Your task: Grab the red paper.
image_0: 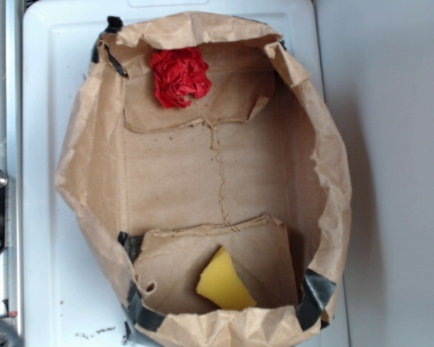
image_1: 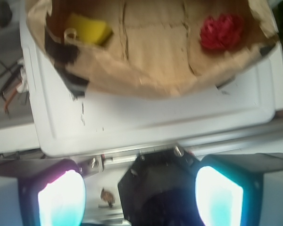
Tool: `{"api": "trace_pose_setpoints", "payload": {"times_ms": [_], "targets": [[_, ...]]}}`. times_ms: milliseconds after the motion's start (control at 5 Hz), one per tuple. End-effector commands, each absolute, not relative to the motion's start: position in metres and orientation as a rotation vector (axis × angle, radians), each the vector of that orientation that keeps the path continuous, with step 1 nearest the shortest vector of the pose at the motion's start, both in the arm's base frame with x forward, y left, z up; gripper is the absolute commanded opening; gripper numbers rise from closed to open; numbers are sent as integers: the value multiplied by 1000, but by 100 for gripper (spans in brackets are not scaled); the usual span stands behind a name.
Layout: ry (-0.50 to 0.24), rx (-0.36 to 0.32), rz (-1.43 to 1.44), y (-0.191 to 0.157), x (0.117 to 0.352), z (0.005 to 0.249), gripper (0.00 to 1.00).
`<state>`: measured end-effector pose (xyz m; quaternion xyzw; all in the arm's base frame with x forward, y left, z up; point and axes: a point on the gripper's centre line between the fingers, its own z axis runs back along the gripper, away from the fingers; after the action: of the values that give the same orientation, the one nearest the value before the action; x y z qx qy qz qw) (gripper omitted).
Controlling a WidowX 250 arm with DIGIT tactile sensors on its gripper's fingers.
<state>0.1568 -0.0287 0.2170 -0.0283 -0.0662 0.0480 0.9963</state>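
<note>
One view only with the end effector (image_1: 139, 188), wide apart, far from the red paper (image_1: 221, 31).

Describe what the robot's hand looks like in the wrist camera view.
The hand shows two broad fingers at the bottom of the wrist view, each with a dark rim and a pale, glowing pad tinged cyan; the left one has a magenta fringe. Between and behind them sits a black angular block with silver screws.

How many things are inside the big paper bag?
2. The red paper sits at the far end of the bag in the exterior view, and the yellow sponge lies at the near end. Nothing else shows, though the bag's folded flaps could hide something small.
</note>
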Motion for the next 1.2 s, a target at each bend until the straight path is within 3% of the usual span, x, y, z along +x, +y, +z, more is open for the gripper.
{"api": "trace_pose_setpoints", "payload": {"times_ms": [0, 600, 1000], "targets": [[-257, -60, 187, -21, 199, 201, 100], [-288, 28, 364, -15, 255, 170, 100], [-268, -33, 592, -1, 279, 159, 100]]}}
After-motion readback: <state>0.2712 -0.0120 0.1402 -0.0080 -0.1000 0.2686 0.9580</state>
